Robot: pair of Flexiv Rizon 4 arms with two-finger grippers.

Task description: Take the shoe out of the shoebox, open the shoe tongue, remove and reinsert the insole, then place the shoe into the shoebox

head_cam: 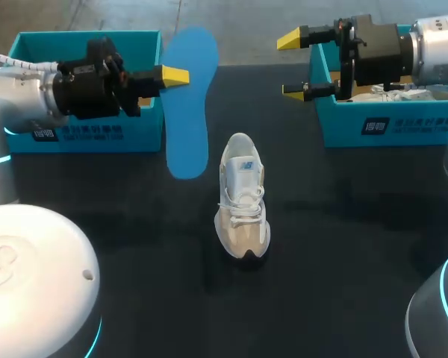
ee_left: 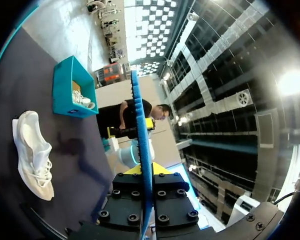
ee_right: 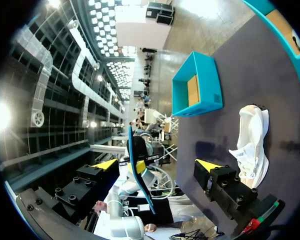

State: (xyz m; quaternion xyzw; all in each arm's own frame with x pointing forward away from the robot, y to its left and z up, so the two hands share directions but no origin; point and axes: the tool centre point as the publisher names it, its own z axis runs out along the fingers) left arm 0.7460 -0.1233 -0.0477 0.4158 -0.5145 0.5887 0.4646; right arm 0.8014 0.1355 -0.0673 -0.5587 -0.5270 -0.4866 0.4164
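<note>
My left gripper [head_cam: 172, 74] is shut on the edge of a blue insole [head_cam: 187, 104], held upright above the table's back left. In the left wrist view the insole [ee_left: 141, 130] shows edge-on, rising from between the black fingers of the left gripper [ee_left: 145, 172]. A white and beige shoe [head_cam: 243, 198] stands alone on the black table, toe towards the front; it also shows as the shoe [ee_left: 32, 155] and the shoe [ee_right: 252, 140]. My right gripper [head_cam: 295, 66] hangs wide open and bare at the back right, well above the shoe. Its yellow tips frame the insole [ee_right: 140, 175] across the table, in the right wrist view.
A teal shoebox [head_cam: 82, 134] sits at the back left behind my left arm, the same shoebox [ee_right: 195, 85] showing a brown inside. A second teal box [head_cam: 388, 127] at the back right holds another white shoe [head_cam: 407, 93]; the left wrist view shows this box [ee_left: 65, 95] too.
</note>
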